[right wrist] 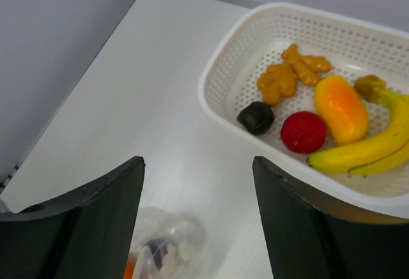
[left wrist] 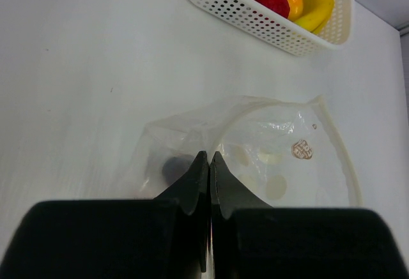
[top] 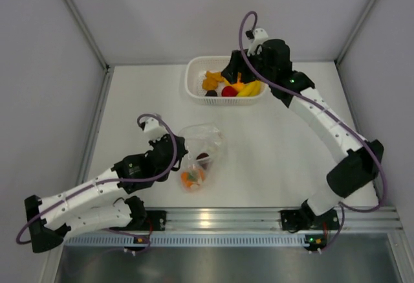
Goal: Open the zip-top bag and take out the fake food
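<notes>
The zip-top bag (top: 203,146) lies crumpled near the table's middle, its mouth gaping. A dark purple piece (top: 204,158) and orange bits (top: 192,177) are still inside it. My left gripper (top: 176,151) is at the bag's left edge. In the left wrist view the gripper (left wrist: 209,158) is pinched shut on the bag's film (left wrist: 275,142), beside the dark piece (left wrist: 174,167). My right gripper (top: 231,74) hovers over the white basket (top: 194,83); it is wide open and empty (right wrist: 197,164). The basket holds a banana (right wrist: 364,154), a red fruit (right wrist: 303,132), an orange fruit (right wrist: 340,108), an orange knobbly piece (right wrist: 287,75) and a dark piece (right wrist: 255,117).
The basket (right wrist: 217,81) stands at the back of the table, near the rear wall. Grey side walls close in the table left and right. A metal rail (top: 220,219) with both arm bases runs along the near edge.
</notes>
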Motion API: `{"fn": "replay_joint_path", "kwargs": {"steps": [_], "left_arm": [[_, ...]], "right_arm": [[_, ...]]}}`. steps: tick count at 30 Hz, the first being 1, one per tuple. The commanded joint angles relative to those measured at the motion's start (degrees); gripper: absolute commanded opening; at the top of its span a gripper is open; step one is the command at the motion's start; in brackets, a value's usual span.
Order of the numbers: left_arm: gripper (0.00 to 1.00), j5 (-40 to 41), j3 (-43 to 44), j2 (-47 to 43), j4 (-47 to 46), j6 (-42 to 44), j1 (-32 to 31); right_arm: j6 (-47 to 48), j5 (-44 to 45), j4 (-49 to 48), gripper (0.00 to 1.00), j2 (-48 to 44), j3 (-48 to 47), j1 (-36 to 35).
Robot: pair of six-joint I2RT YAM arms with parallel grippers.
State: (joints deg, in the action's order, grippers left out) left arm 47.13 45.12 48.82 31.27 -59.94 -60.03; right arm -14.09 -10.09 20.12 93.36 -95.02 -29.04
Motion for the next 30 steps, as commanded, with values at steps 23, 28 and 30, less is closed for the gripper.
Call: {"fn": "replay_joint_path", "kwargs": {"steps": [23,28,30], "left_arm": [[0.0,3.6,0.7,0.3,-0.3,-13.6,-0.6],[0.0,3.1,-1.1,-0.3,-0.4,-14.5,-0.8],[0.0,2.9,-1.8,-0.4,-0.4,-14.6,-0.9]], "right_arm": [[-24.5,32.6,1.8,0.52,-6.2,21.3,-34.1],[-27.3,35.6,0.2,0.52,-2.0,20.1,-34.9],[-28.1,37.7,-0.2,0.51,-0.4,19.5,-35.6]]}}
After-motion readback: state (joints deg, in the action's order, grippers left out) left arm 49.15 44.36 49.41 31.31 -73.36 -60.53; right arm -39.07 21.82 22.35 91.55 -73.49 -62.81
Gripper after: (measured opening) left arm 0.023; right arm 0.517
